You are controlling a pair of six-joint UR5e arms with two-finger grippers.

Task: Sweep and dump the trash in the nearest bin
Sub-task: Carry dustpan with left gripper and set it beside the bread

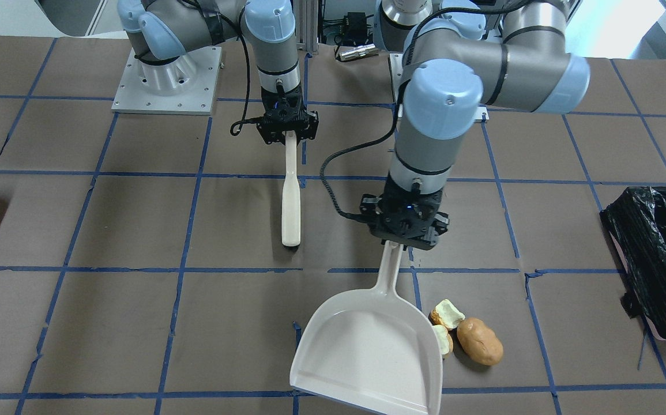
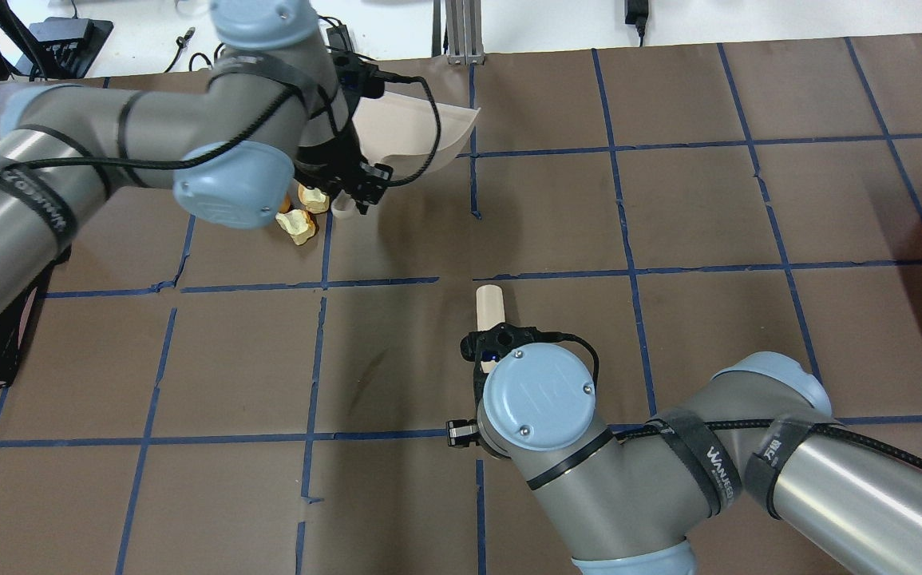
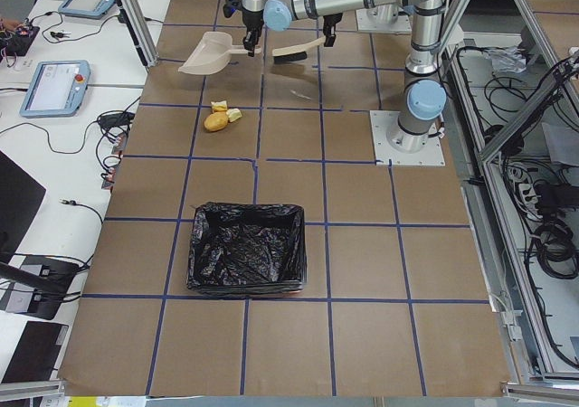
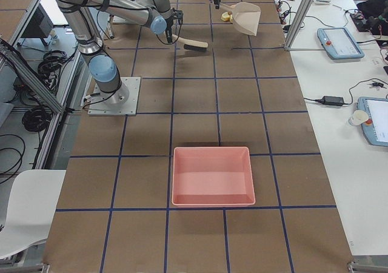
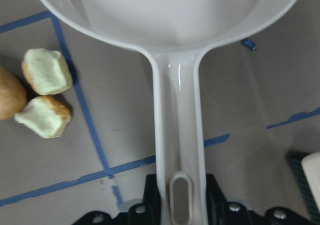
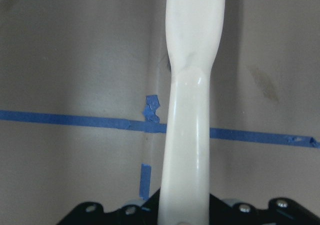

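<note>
My left gripper (image 1: 405, 237) is shut on the handle of a beige dustpan (image 1: 367, 351); the wrist view shows that handle (image 5: 177, 135) running out from between the jaws. The pan is empty. The trash lies on the table just outside the pan's side wall: an orange-brown lump (image 1: 480, 341) and two pale-faced chunks (image 1: 447, 314) (image 1: 443, 340), the second clear of the pan's rim. My right gripper (image 1: 286, 131) is shut on a cream brush (image 1: 290, 199), held about one grid square from the pan. The nearest bin (image 1: 661, 259), lined with a black bag, stands toward my left end of the table.
A pink tub (image 4: 212, 176) sits toward my right end of the table. Blue tape lines grid the brown table (image 1: 136, 230). Both arm bases (image 1: 165, 86) stand at the robot's edge. Beyond the far edge a side table holds tablets (image 3: 54, 86) and cables.
</note>
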